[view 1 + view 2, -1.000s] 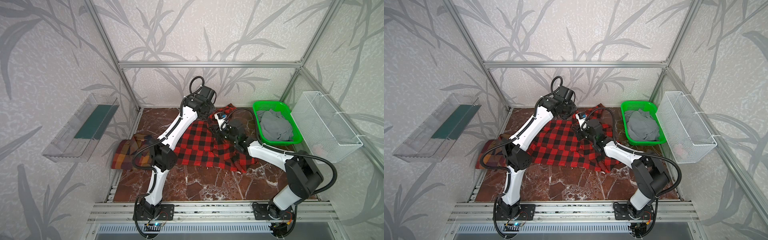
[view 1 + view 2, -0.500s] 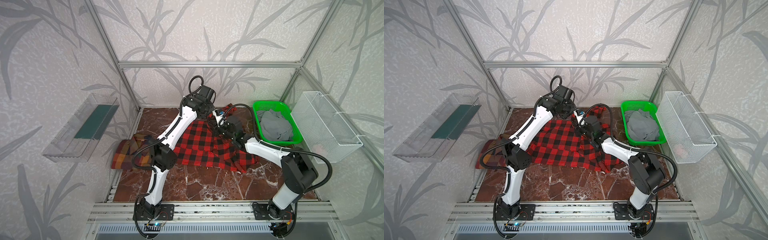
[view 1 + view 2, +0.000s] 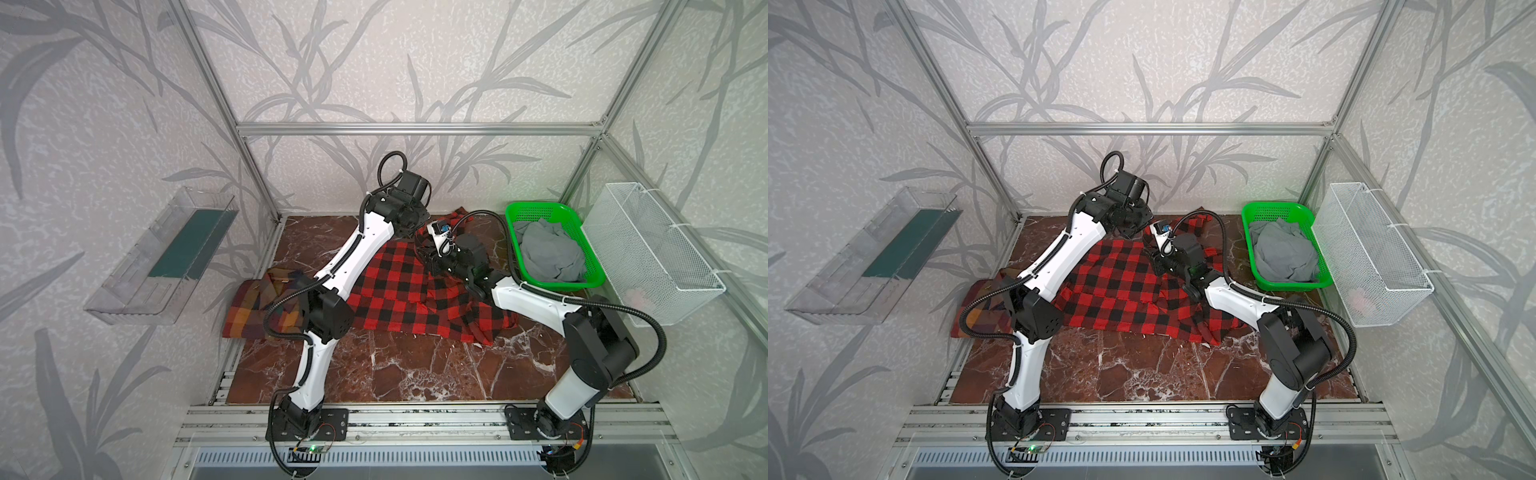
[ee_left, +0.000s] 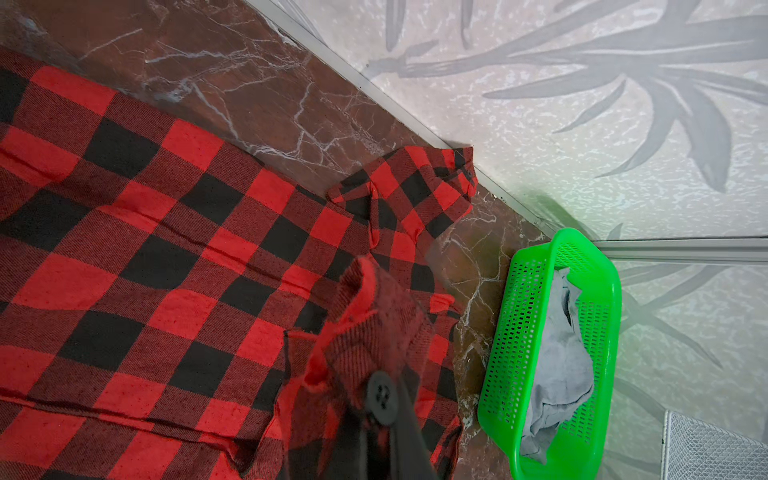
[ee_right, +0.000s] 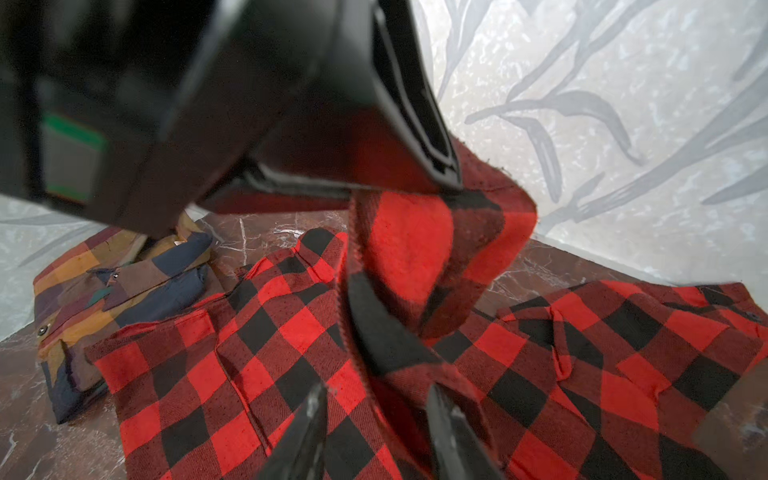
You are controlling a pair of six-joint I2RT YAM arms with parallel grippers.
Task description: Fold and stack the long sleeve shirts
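While its body is lying spread across the middle of the marble table (image 3: 415, 374), the red-and-black check shirt (image 3: 399, 299) is being held up by one fold near the back wall. The left gripper (image 4: 386, 444) is clenching that fold beside a black button. The right gripper (image 5: 378, 436) is hovering close by, its fingers parted on either side of the hanging cloth. One cuff (image 4: 436, 183) is reaching the table's back edge. The brown plaid shirt (image 3: 249, 307) is lying folded at the left edge, touching the red one. The front of the table is showing open marble. A green basket (image 3: 513, 232) at back right is holding crumpled grey cloth (image 3: 548, 253). A white wire basket (image 3: 665, 266) is hanging on the right wall.
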